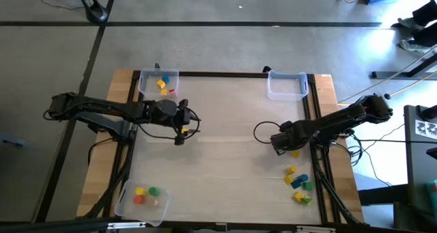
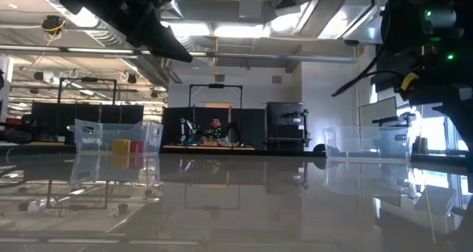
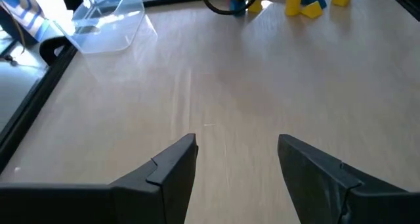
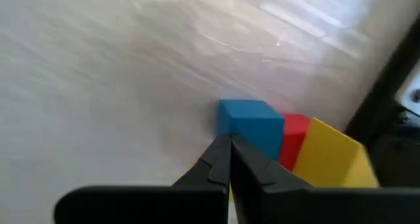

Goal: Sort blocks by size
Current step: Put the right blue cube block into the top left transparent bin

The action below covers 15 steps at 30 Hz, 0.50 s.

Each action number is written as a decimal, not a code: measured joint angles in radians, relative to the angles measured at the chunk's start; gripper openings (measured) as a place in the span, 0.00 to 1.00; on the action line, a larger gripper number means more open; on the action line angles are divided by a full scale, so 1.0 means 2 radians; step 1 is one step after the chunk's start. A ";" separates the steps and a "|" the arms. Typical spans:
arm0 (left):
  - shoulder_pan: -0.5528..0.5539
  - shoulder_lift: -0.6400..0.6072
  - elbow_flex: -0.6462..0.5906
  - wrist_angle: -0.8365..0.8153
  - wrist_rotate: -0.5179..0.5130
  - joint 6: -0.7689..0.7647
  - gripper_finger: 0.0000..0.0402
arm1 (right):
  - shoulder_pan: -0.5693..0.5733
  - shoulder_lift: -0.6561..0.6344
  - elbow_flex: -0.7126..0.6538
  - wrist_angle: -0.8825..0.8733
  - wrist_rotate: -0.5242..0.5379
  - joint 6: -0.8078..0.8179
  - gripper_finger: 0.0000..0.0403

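Several loose blocks (image 1: 299,182) in yellow, blue and green lie near the table's right near corner. My right gripper (image 1: 287,147) stands just beyond them, pointing down, fingers shut (image 4: 230,140). Its wrist view shows a blue block (image 4: 251,124), a red block (image 4: 294,137) and a yellow block (image 4: 331,159) side by side on the table just past the fingertips. A sliver of yellow (image 4: 195,167) shows under the fingers. My left gripper (image 1: 181,129) hovers left of centre, open (image 3: 236,144), nothing between its fingers. My right gripper comes from above with its shut fingertips (image 4: 222,152) close against the blue block's side (image 4: 230,122). No block shows between the fingers. Whether they touch the blue block or the yellow thing beneath them, I cannot tell.
A clear tray (image 1: 158,83) at the far left holds yellow and red blocks. Another clear tray (image 1: 287,85) stands at the far right. A third tray (image 1: 142,200) at the near left corner holds yellow, green, red and orange blocks. Bare table top lies between the arms.
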 joint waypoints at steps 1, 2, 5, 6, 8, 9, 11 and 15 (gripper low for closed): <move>0.000 0.000 0.000 0.002 0.000 0.002 0.50 | 0.000 0.000 -0.003 0.022 0.000 0.000 0.01; 0.000 0.000 0.000 0.002 0.000 0.003 0.50 | 0.000 0.002 -0.003 0.030 0.000 0.002 0.01; 0.000 0.000 0.000 0.002 0.000 0.011 0.50 | 0.000 0.001 -0.005 0.071 0.018 -0.002 0.02; 0.000 0.000 0.000 0.002 0.000 0.012 0.50 | -0.004 0.001 -0.003 0.093 0.024 -0.011 0.02; 0.000 0.000 0.000 0.002 0.000 0.012 0.50 | -0.011 0.003 -0.004 0.129 0.030 -0.030 0.01; 0.000 0.000 0.000 0.002 0.000 0.012 0.50 | -0.015 0.002 -0.004 0.143 0.035 -0.041 0.01; 0.000 0.001 0.000 0.001 0.000 0.012 0.50 | -0.024 0.000 -0.003 0.182 0.049 -0.066 0.01; 0.000 0.001 0.000 -0.002 0.000 0.011 0.50 | -0.045 -0.003 0.019 0.148 0.058 -0.096 0.01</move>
